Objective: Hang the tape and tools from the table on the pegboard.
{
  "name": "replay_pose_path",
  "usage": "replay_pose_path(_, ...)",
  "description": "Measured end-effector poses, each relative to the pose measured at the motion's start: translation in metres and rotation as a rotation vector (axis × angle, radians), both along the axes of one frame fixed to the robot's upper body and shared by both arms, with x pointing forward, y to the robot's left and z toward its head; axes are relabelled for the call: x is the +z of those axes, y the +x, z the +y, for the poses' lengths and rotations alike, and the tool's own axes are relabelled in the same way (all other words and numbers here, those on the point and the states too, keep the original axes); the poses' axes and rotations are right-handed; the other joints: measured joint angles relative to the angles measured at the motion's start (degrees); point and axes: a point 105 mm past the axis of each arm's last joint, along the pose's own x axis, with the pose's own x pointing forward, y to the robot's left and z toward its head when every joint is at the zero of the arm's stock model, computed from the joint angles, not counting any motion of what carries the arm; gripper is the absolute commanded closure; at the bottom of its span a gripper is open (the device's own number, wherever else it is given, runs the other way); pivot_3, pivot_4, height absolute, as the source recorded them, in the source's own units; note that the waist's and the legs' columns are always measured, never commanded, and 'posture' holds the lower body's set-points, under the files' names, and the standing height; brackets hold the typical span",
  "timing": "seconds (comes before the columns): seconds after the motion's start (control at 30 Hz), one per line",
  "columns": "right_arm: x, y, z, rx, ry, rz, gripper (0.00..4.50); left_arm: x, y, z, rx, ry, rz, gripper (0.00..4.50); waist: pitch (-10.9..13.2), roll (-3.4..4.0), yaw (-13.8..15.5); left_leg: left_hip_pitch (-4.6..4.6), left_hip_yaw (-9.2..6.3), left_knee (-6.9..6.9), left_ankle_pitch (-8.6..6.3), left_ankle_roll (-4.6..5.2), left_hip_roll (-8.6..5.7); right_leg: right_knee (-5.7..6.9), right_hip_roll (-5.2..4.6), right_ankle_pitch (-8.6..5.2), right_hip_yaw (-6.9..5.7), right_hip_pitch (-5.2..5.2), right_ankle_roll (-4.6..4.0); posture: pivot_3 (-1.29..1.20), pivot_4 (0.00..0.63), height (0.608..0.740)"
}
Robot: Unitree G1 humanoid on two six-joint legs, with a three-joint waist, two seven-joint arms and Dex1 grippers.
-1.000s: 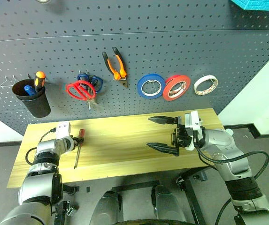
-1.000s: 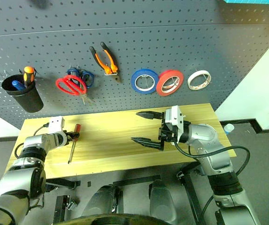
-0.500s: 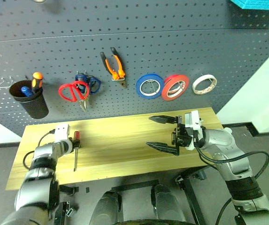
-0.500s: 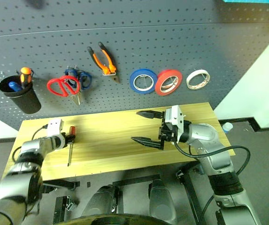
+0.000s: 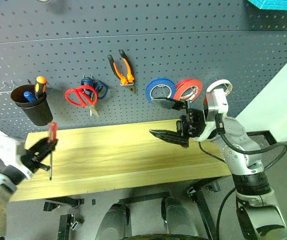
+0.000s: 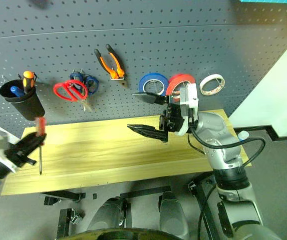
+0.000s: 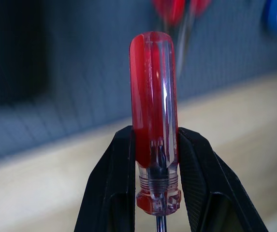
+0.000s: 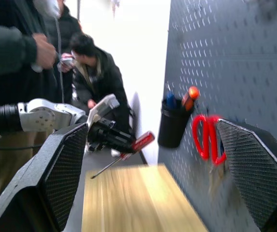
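My left gripper (image 5: 42, 149) is shut on the slim red-handled screwdriver (image 5: 51, 131), held slanted over the left end of the table (image 5: 118, 150), handle up and shaft down. In the left wrist view both black fingers (image 7: 116, 183) clamp the lower part of the red handle (image 7: 153, 92). My right gripper (image 5: 162, 119) hangs open and empty above the table's right half, in front of the pegboard (image 5: 133, 30). On the pegboard hang the red-handled scissors (image 5: 82, 96), the pliers (image 5: 123, 69) and the whitish tape (image 5: 219, 86), which is partly behind my right wrist.
A black cup (image 5: 33, 107) with an orange-handled screwdriver hangs at the pegboard's left. Blue-handled scissors (image 5: 99, 88) sit behind the red ones. A blue roll (image 5: 159, 91) and a red roll (image 5: 188, 89) hang beside the whitish tape. People (image 8: 27, 72) stand beyond the table's left end.
My left gripper closed on the screwdriver and lifted it off the table, up and back toward me. My right gripper rose toward the pegboard and stayed open.
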Motion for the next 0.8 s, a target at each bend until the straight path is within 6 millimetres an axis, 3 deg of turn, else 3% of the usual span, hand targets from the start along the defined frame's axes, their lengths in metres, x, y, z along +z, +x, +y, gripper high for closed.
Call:
replay_pose_path(0.13,0.009,0.0,0.004,0.019,0.011,-0.031,0.0,0.069,0.006,0.006,-0.006,-0.085,-0.256,3.6,0.0,-0.05,0.9,0.0,-0.01,0.05,0.01,0.01,0.0,0.03,0.03,0.09,-0.02,0.03,-0.08,0.03,0.085,0.74)
replay_pose_path(0.33,0.012,-0.001,0.007,0.035,0.018,-0.041,0.0,0.173,0.01,0.011,0.011,-0.08,-0.623,3.6,-0.1,-0.11,0.7,0.1,0.01,0.05,0.01,0.01,-0.01,0.02,0.08,0.2,-0.02,0.11,0.09,0.03,0.077,0.74)
replay_pose_path(0.47,0.011,0.001,0.007,0.029,0.017,-0.037,0.0,0.218,0.019,0.023,0.083,-0.006,-0.754,3.6,-0.1,-0.07,0.4,0.13,0.07,0.01,0.01,0.01,-0.01,0.04,0.09,0.21,0.02,0.1,0.12,0.03,0.072,0.74)
replay_pose_path(0.6,0.01,0.002,0.007,0.024,0.017,-0.036,0.0,0.216,0.038,0.034,0.124,0.065,-0.738,3.6,-0.1,-0.06,0.4,0.13,0.09,0.0,0.01,0.01,-0.01,0.04,0.1,0.22,0.03,0.07,0.12,0.02,0.07,0.74)
replay_pose_path(0.8,0.008,0.003,0.006,0.008,0.018,-0.025,0.0,0.17,0.072,0.048,0.13,0.121,-0.596,3.6,-0.1,-0.1,0.4,0.06,0.1,0.01,0.01,0.01,0.0,0.04,0.1,0.23,0.04,0.03,0.13,0.0,0.066,0.74)
